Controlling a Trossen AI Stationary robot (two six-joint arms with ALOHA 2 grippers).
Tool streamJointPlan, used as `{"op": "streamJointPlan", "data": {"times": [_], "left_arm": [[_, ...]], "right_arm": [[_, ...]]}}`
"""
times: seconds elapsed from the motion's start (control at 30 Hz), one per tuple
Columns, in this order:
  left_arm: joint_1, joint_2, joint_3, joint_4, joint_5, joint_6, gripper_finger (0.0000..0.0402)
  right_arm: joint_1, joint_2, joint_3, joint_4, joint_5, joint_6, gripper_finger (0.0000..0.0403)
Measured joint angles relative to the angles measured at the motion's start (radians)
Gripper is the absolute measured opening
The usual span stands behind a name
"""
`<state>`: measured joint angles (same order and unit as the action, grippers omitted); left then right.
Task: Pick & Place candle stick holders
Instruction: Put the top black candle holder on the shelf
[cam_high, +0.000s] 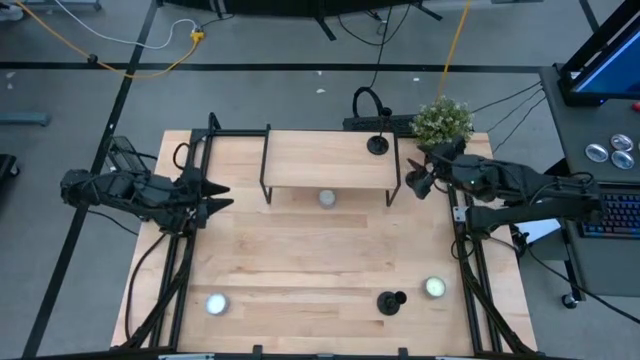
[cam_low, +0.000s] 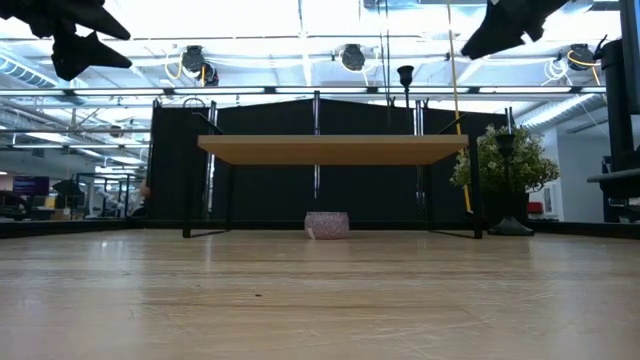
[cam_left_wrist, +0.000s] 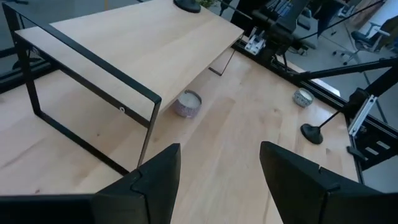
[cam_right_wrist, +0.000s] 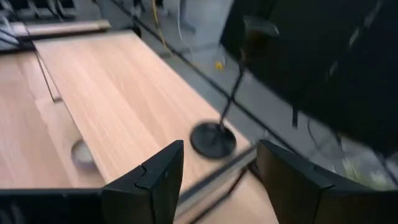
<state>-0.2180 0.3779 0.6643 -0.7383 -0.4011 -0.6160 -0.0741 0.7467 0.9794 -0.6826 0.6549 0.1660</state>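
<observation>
While my right gripper (cam_high: 413, 181) hangs at the shelf's three-o'clock end with jaws apart and empty, and my left gripper (cam_high: 213, 198) waits likewise parted off its nine-o'clock end, one candle stick holder (cam_high: 377, 144) stands upright on the raised shelf (cam_high: 310, 158) at its two-o'clock corner and another (cam_high: 390, 302) sits on the table at five o'clock beside a tealight (cam_high: 434, 288). They look rigid, light and top-heavy on thin stems, so I judge the stem just above the base the safest hold. A third holder stands on the table just off the shelf's right end, by the plant, and the shelf one blurs in my right wrist view.
</observation>
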Motion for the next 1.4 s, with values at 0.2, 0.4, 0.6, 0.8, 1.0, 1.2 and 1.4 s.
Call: {"op": "streamJointPlan", "data": {"times": [0.2,0.4,0.6,0.8,1.0,1.2,1.4], "left_arm": [[0.0,0.0,0.0,0.001,-0.001,0.042,0.0225],[0.001,0.0,0.0,0.019,-0.042,0.071,0.0225],[0.0,0.0,0.0,0.032,-0.042,0.076,0.0225],[0.0,0.0,0.0,0.033,-0.042,0.075,0.0225],[0.0,0.0,0.0,0.033,-0.027,0.072,0.0225],[0.0,0.0,0.0,0.046,-0.026,0.08,0.0225],[0.0,0.0,0.0,0.052,-0.024,0.082,0.0225]], "right_arm": [[-0.064,0.129,0.165,-0.35,-0.02,0.216,0.0196],[-0.16,0.246,0.225,-0.476,-0.135,0.266,0.0196],[-0.231,0.29,0.225,-0.485,-0.188,0.26,0.0196],[-0.278,0.295,0.225,-0.489,-0.221,0.256,0.0196],[-0.313,0.295,0.225,-0.517,-0.242,0.237,0.0196],[-0.319,0.303,0.225,-0.549,-0.266,0.17,0.0196],[-0.319,0.309,0.225,-0.553,-0.266,0.128,0.0196]]}}
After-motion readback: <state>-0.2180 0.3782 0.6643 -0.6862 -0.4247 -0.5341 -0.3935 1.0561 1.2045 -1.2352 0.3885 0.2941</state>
